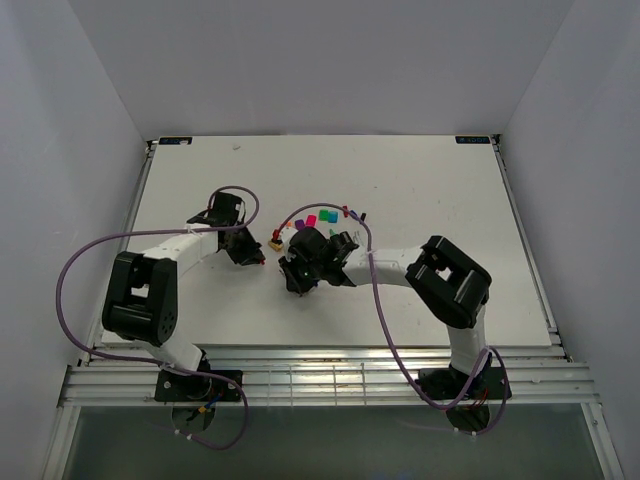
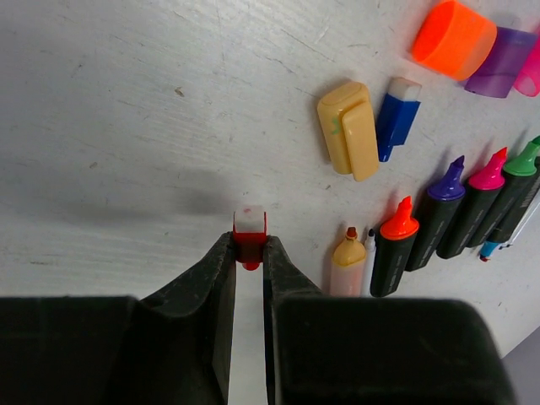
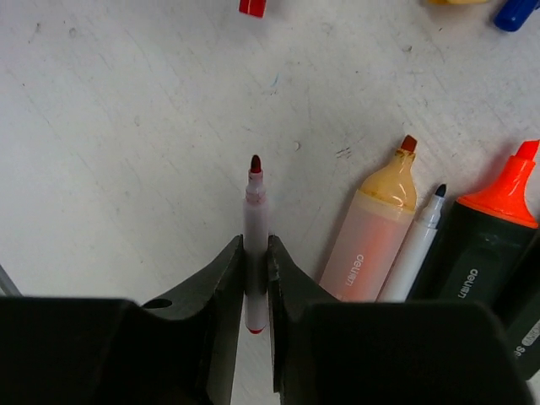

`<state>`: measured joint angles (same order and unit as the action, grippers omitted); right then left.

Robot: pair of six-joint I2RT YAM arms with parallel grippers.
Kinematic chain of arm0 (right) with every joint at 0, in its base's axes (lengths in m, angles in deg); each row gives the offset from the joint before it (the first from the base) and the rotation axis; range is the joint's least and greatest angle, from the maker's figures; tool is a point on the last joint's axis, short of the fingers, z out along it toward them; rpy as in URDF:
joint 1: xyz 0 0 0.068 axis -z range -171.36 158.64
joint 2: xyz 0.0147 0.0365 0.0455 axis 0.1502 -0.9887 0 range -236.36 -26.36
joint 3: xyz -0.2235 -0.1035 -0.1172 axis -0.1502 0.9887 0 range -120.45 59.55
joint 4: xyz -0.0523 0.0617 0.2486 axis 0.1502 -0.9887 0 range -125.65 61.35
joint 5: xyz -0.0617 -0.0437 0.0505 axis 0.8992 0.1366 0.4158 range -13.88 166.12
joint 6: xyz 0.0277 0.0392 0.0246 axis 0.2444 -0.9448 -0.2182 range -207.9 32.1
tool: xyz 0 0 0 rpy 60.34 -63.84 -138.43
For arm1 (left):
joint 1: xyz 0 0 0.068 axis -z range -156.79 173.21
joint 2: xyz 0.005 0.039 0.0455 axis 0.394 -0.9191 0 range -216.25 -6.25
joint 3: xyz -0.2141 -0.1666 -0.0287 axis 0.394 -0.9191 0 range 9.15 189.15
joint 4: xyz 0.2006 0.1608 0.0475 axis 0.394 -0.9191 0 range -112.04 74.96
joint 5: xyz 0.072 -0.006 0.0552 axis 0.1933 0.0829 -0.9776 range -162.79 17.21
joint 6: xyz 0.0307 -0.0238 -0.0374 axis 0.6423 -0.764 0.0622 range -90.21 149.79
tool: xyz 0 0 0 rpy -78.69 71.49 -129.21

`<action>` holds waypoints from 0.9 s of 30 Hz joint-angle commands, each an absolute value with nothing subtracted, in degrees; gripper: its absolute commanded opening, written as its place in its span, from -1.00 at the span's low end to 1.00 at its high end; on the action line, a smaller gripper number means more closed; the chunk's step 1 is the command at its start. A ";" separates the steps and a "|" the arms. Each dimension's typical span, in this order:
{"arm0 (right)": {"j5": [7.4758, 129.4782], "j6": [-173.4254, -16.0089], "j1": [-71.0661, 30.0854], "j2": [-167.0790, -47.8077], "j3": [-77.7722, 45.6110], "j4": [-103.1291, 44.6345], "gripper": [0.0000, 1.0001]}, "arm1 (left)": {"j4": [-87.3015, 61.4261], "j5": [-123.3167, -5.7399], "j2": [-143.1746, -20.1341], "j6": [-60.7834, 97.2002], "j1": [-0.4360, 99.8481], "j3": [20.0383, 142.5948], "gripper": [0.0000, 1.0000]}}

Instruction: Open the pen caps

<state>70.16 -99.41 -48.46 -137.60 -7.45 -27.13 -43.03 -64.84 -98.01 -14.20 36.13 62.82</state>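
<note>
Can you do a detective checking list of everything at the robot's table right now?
Surface: white table, scuffed and speckled.
Job's things: uncapped pens lie side by side, among them the orange highlighter. The orange cap, yellow cap and blue cap lie loose nearby.
Clutter: nothing seen.
Grippers: left gripper shut on the red cap. Right gripper shut on the thin red pen, its tip bare.
Cables: purple cables loop from both arms.
Surroundings: white walls on three sides, and a metal rail at the near edge.
</note>
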 commanded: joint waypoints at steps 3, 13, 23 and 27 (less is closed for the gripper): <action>72.60 -98.45 -48.32 -139.39 -11.11 -27.59 -0.45 | -40.97 -65.58 -100.02 -13.63 36.21 62.85 -0.64; 75.85 -97.31 -48.32 -137.55 -12.08 -28.56 -0.09 | -40.70 -66.38 -100.38 -13.45 36.21 62.94 0.09; 82.60 -97.83 -48.23 -124.20 -10.50 -35.85 0.29 | -42.37 -68.04 -90.81 -12.66 37.88 63.28 0.42; 88.50 -100.11 -48.23 -117.17 -7.16 -42.26 0.62 | -42.38 -66.56 -87.81 -12.84 39.37 63.90 0.44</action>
